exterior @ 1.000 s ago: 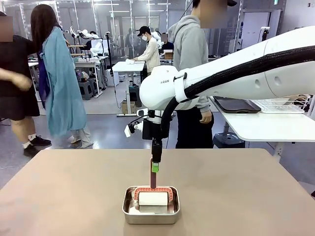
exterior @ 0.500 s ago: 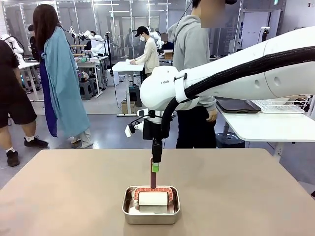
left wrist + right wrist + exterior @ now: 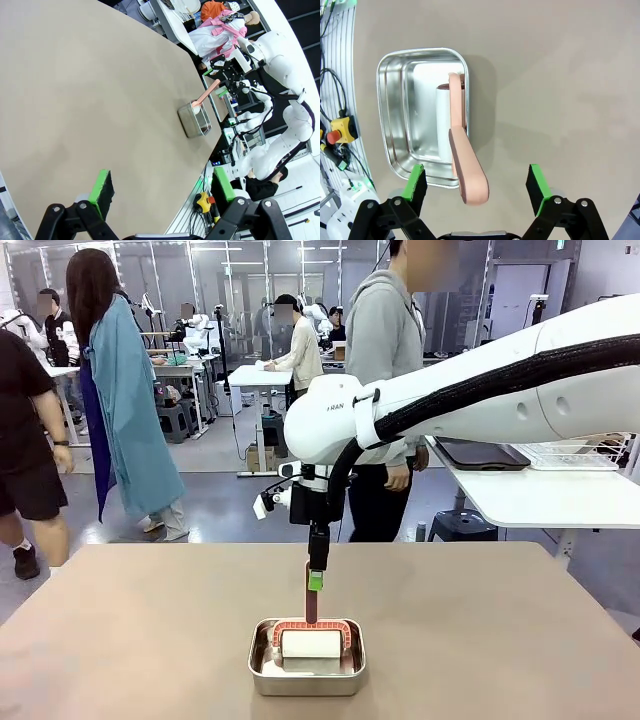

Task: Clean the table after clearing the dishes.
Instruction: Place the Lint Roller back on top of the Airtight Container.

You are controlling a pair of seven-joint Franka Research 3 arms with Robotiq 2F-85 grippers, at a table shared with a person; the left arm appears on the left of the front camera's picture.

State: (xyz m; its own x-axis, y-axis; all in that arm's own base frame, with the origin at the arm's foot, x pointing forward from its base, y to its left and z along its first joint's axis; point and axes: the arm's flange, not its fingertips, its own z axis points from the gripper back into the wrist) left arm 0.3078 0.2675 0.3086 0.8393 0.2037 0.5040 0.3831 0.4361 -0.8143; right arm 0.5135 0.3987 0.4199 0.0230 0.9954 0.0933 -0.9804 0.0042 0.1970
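Worktop (image 3: 140, 630) is bare taupe except for a small steel tin (image 3: 306, 660) holding a lint roller (image 3: 454, 125). Right gripper (image 3: 476, 186) hangs right above it, jaws spread wide, the roller's pink handle (image 3: 468, 170) poking up between them without touching. Left gripper (image 3: 162, 192) hovers well apart from the tin, jaws spread too.

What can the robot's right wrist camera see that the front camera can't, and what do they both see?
Right wrist view alone: both green pads of the open right gripper, straddling the pink handle from above, and a yellow emergency-stop box. Front view alone: people beyond the table, a white side table, the white right arm. Both: the brown table, the steel tin, the white roller inside.
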